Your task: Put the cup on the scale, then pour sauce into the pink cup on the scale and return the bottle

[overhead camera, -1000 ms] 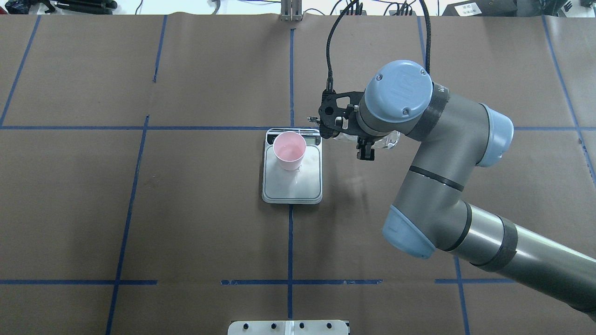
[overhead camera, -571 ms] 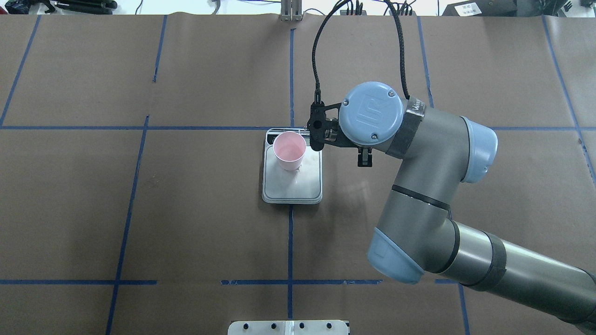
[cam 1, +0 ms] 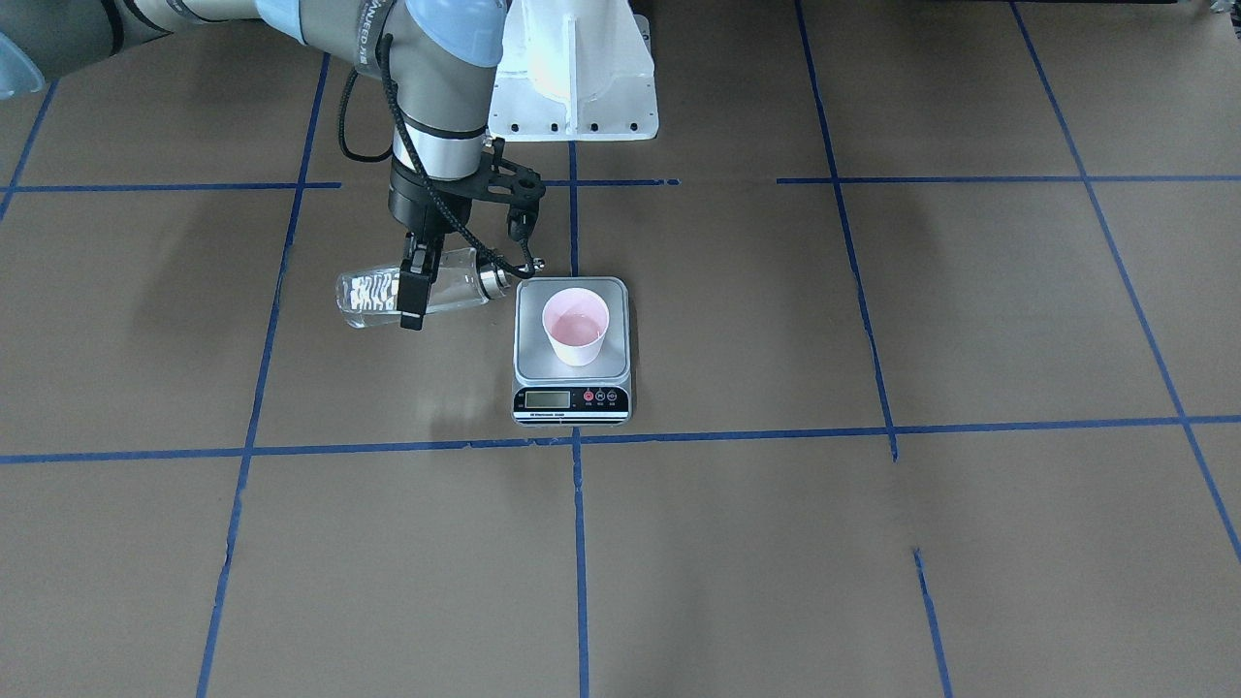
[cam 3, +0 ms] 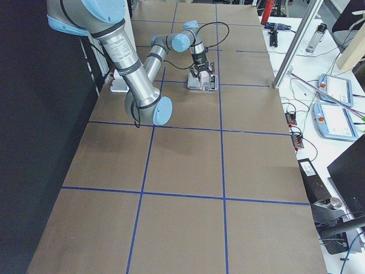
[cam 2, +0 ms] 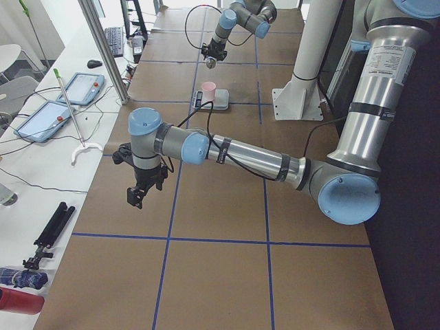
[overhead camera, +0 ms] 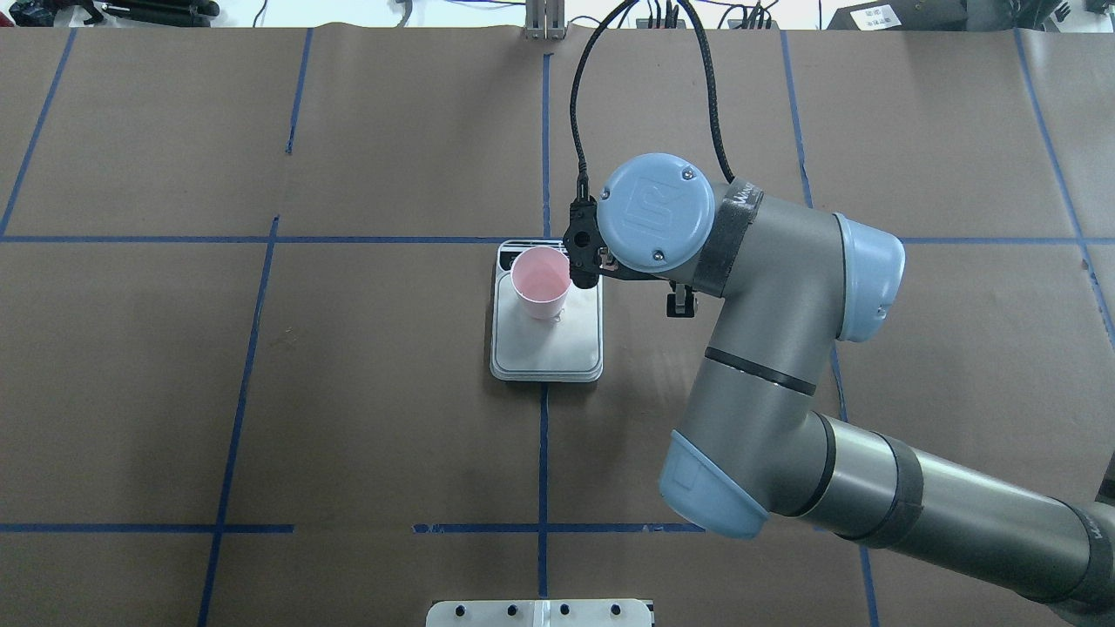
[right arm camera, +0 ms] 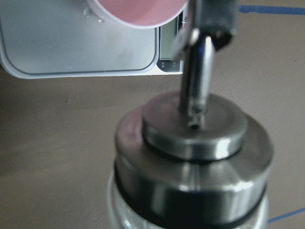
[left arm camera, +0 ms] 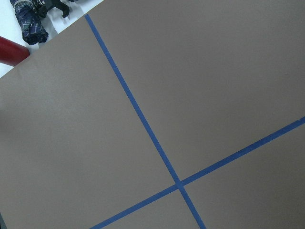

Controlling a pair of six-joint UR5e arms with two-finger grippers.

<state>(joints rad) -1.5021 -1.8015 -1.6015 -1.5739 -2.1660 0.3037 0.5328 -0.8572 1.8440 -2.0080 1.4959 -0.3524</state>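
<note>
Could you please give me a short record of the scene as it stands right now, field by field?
scale: on the table, display facing away from the robot
cup: upright on the scale's platform
bottle: tipped near horizontal, spout toward the cup, beside the scale
right tool: shut on the bottle
left tool: hanging over the table, far from the scale; open
pour: no stream visible

Overhead view: high, behind the robot's base (overhead camera: 540,612), facing forward and down. Front view: opposite side, looking steeply down toward that base. Side views: either end of the worktop (overhead camera: 348,392), looking along it. Wrist views: close range, the left one facing worktop. Five views share the scale (cam 1: 572,398).
</note>
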